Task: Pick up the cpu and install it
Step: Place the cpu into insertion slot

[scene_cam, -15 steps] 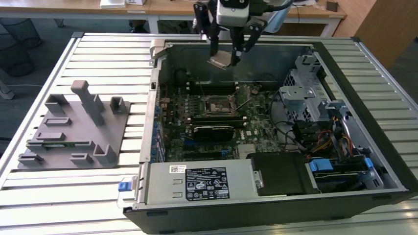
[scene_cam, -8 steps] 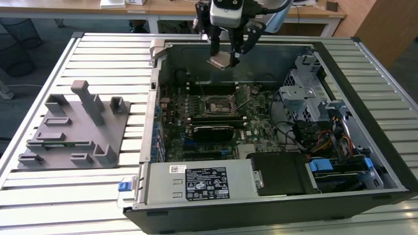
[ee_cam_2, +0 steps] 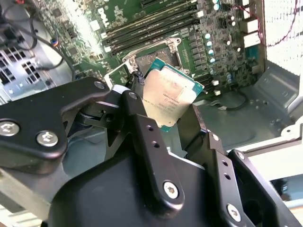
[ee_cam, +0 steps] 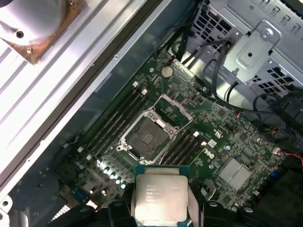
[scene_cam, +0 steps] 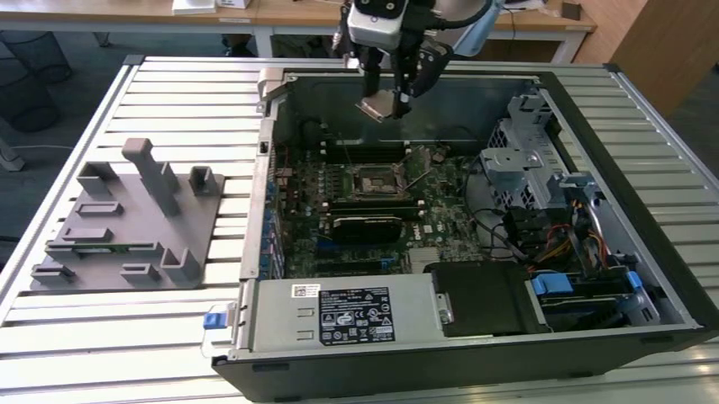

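My gripper [scene_cam: 386,103] hangs over the back of the open computer case [scene_cam: 472,337], shut on the cpu [scene_cam: 375,108], a small square chip with a silver metal top. In both wrist views the cpu [ee_cam_2: 169,97] [ee_cam: 159,198] sits clamped between the two black fingers [ee_cam_2: 142,127]. The open socket [scene_cam: 375,179] on the green motherboard lies below and in front of the gripper in the exterior view; its dark contact field [ee_cam: 146,138] is bare, with the load frame swung open beside it. The chip hovers well above the board, apart from the socket [ee_cam_2: 154,59].
A grey plastic fixture [scene_cam: 126,223] stands on the slatted table at the exterior view's left. Inside the case are memory sticks [ee_cam: 116,120], a black heatsink [scene_cam: 365,225], a drive cage [scene_cam: 528,164], cables [scene_cam: 551,244] and the power supply [scene_cam: 337,316]. Case walls ring the board.
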{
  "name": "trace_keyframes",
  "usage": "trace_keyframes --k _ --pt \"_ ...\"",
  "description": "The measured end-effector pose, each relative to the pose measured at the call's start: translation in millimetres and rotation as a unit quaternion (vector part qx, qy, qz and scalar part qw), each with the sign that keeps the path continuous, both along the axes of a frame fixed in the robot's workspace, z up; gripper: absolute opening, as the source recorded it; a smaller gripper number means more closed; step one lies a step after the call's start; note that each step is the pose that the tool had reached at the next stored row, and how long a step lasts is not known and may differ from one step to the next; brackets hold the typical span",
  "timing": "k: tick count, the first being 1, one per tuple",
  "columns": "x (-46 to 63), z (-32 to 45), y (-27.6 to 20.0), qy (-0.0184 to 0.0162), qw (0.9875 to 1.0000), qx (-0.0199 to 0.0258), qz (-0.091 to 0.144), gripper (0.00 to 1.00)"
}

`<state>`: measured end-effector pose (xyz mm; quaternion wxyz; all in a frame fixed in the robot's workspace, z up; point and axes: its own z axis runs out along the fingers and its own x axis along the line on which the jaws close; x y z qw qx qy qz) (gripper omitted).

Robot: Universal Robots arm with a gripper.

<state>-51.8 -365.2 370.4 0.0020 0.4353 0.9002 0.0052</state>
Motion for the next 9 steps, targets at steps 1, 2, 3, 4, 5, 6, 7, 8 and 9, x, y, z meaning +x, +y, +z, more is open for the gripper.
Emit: trace_keyframes --k 1,2,3,4,5,6,7,8,9 --pt "0.0 -0.4 0.0 0.0000 1.0000 0.0000 -0.008 0.53" --pt "0.0 -0.8 0.0 0.0000 0.9999 0.0000 -0.016 0.53" --pt "0.0 -1.2 0.1 0.0000 0.9997 0.0000 -0.023 0.53" --pt "0.0 -1.6 0.1 0.0000 0.9995 0.0000 -0.031 0.53" --pt "0.0 -2.1 0.1 0.0000 0.9992 0.0000 -0.039 0.53" --pt "0.0 -2.5 0.1 0.0000 0.9989 0.0000 -0.046 0.53" --pt "0.0 -2.8 0.2 0.0000 0.9985 0.0000 -0.054 0.53" --pt "0.0 -3.2 0.2 0.0000 0.9981 0.0000 -0.061 0.53" --pt "0.0 -3.5 0.2 0.0000 0.9976 0.0000 -0.069 0.53"
